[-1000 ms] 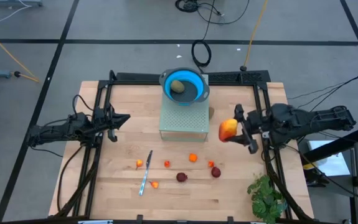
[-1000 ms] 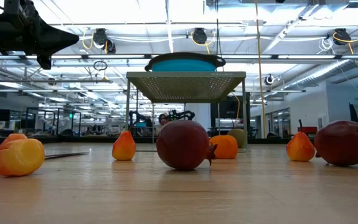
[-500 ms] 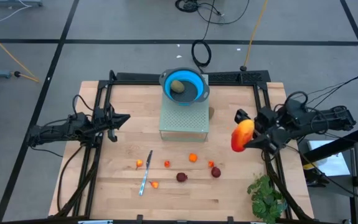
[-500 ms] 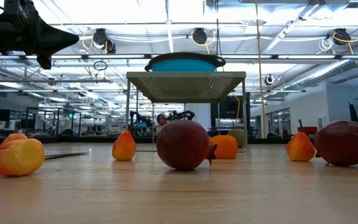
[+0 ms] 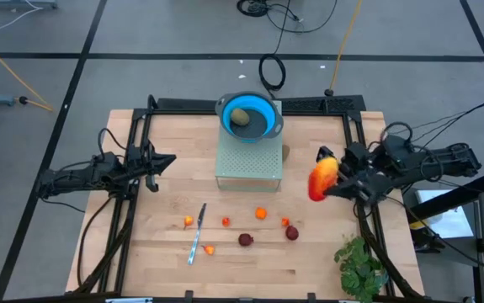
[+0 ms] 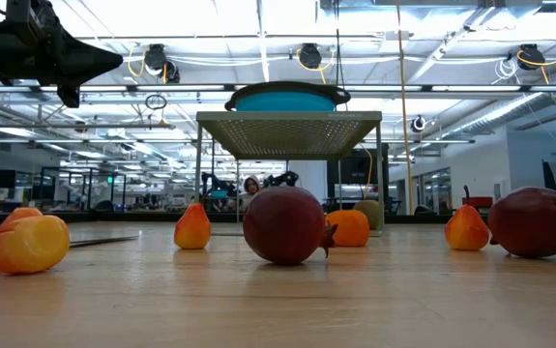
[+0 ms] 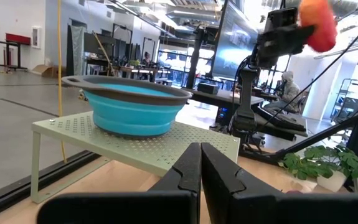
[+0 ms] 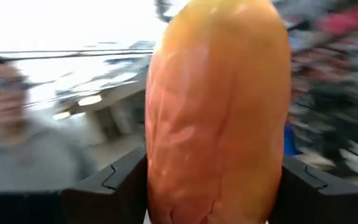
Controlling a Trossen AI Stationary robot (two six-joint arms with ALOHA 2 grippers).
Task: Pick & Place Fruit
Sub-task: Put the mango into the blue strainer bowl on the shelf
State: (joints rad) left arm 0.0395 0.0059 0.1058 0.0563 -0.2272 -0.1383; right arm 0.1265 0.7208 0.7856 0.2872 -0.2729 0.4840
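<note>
Only the high view shows an olive-brown oval [image 5: 239, 117] lying in the blue bowl [image 5: 251, 112]. Right of that bowl, the right gripper [image 5: 330, 180] has its fingers partly spread around the red-orange-yellow oblong [image 5: 321, 179], lifted off the table [image 5: 166, 252]. Left of it, the left gripper [image 5: 159, 162] waits, pinched closed.

On the worktop [image 5: 157, 252] a bowl [image 5: 250, 115] sits on a perforated stand [image 5: 248, 160] at the far middle, with an oval fruit [image 5: 240, 117] inside it. Nearer the front edge, small fruit pieces [image 5: 261, 214] lie scattered in a loose row, a knife [image 5: 197, 233] to their left. A plant [image 5: 361, 268] stands at the front right corner. The right claw [image 5: 332, 181] holds an oblong fruit [image 5: 322, 178] above the worktop's right side, right of the stand. The left claw [image 5: 167, 160] hangs left of the stand.
</note>
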